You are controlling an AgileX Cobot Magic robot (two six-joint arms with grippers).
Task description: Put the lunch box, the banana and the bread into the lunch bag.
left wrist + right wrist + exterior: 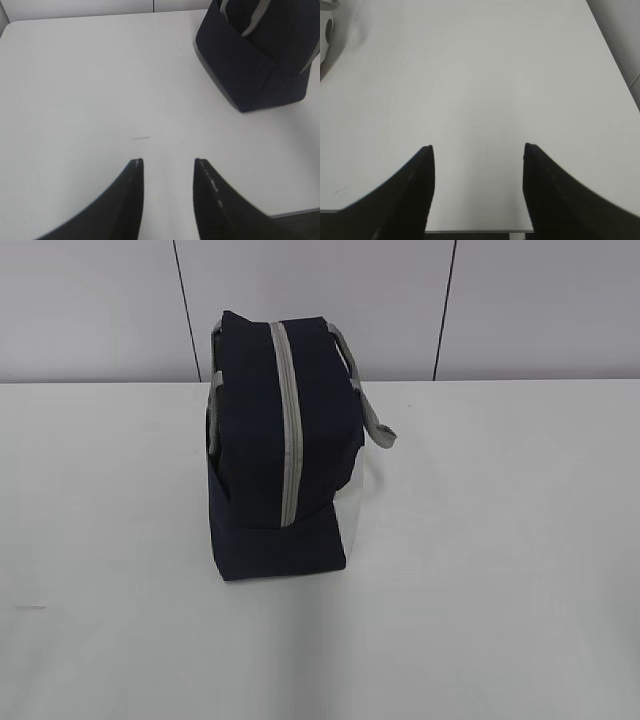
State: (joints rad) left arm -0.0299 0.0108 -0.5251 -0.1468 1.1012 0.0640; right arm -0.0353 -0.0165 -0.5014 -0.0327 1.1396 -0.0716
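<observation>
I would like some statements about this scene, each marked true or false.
1. The bag stands on the table. True.
2. Its zipper is open. False: it looks closed along the top.
3. The left gripper holds the bag. False: its fingers are apart and empty, away from the bag.
4. The right gripper is open over bare table. True.
5. A banana lies beside the bag. False: no banana is visible in any view.
</observation>
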